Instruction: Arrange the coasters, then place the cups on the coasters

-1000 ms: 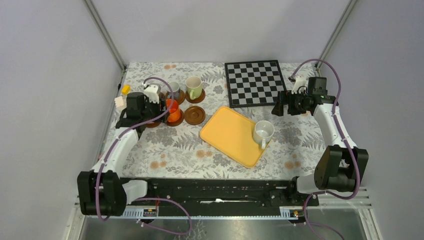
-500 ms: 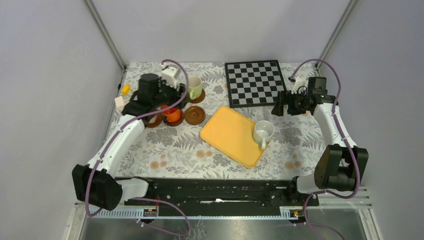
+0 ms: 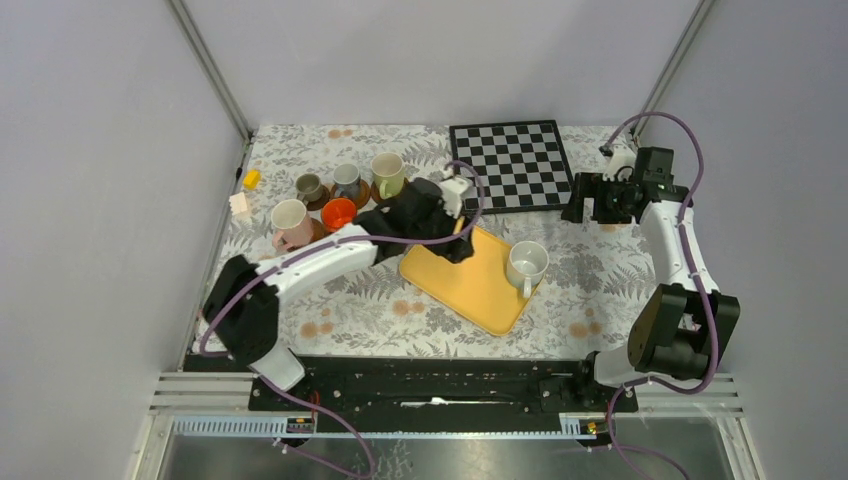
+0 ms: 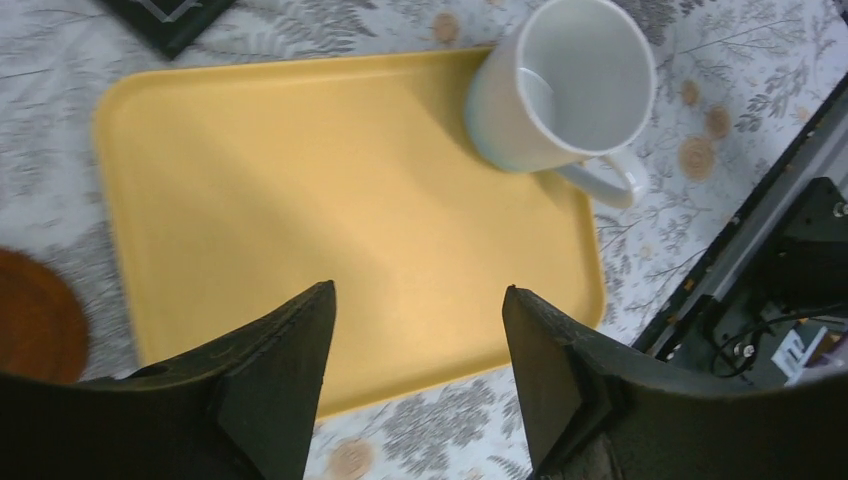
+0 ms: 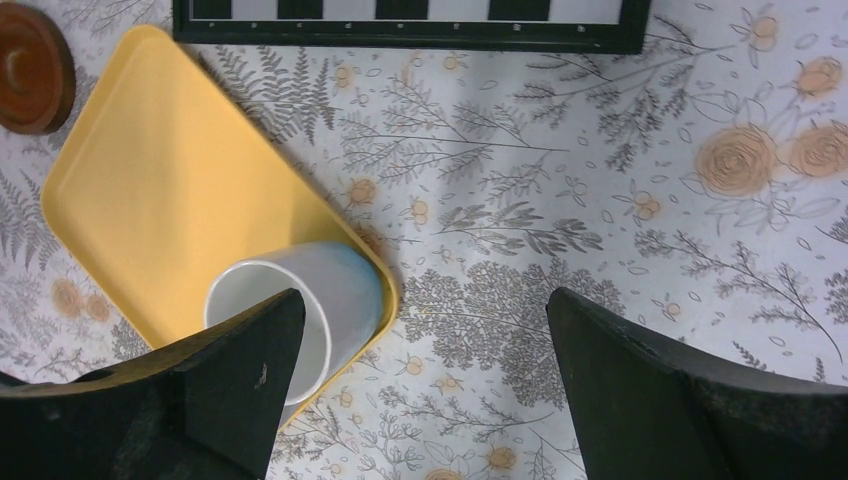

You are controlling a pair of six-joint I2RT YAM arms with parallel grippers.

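1. Top external view: the white cup (image 3: 527, 265) stands at the near-right corner of the yellow tray (image 3: 455, 275), with its handle toward the near edge. The other 5 cups (image 3: 338, 213) cluster at the far left, apparently on coasters (image 3: 360, 196).
2. My left end effector (image 4: 418, 295) hovers over the tray, jaws apart with nothing between them. The white cup lies ahead and off to one side.
3. My right end effector (image 5: 425, 300) hangs wide open and empty above the table (image 5: 600, 200), close to that same cup and beside the chessboard (image 3: 510, 165).
4. Risk: the cup sits hard against the tray's raised rim. A finger coming down on that side could catch the rim, tip the cup or drag the tray.
5. Risk: the handle juts over the rim, and closing across it would twist the cup.
6. Risk: both arms are near 1 cup, so reaching with both could make them collide.
7. Only 1 bare coaster (image 4: 35, 315) lies just beside the tray's far end, and my left arm (image 3: 320, 255) hides it from above. I judge that setting the cup there means passing close to the neighbouring cups.
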